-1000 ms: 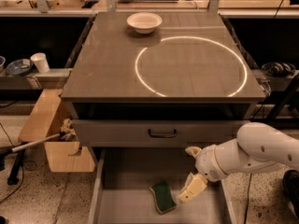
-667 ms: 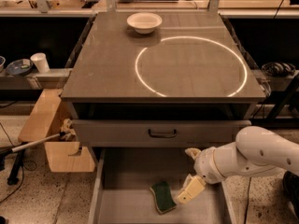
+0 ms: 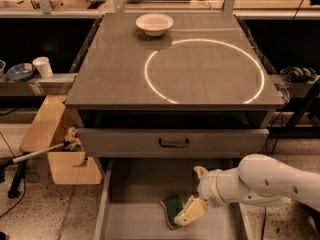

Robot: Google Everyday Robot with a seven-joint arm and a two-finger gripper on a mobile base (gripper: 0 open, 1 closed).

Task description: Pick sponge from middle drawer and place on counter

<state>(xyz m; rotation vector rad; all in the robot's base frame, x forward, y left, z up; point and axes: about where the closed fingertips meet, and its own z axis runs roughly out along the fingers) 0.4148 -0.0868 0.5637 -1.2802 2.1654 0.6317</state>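
Observation:
The sponge (image 3: pixel 171 207) lies on the floor of the open middle drawer (image 3: pixel 132 204), dark green face showing, with a tan edge along its left side. My gripper (image 3: pixel 188 196) hangs inside the drawer just right of the sponge, fingers spread open. The lower tan finger (image 3: pixel 190 212) rests against the sponge's right side. The upper finger (image 3: pixel 200 172) stands clear, nearer the drawer's back. The white arm comes in from the right. The counter (image 3: pixel 115 69) above carries a bright white ring (image 3: pixel 204 72).
A white bowl (image 3: pixel 154 23) sits at the counter's far edge. Above the open drawer is a closed drawer front with a black handle (image 3: pixel 173 143). A wooden box (image 3: pixel 55 149) stands on the floor to the left. A white cup (image 3: pixel 43 66) is on the left shelf.
The gripper has moved left and down in the drawer, bringing its lower finger against the sponge's right side. The sponge has barely shifted.

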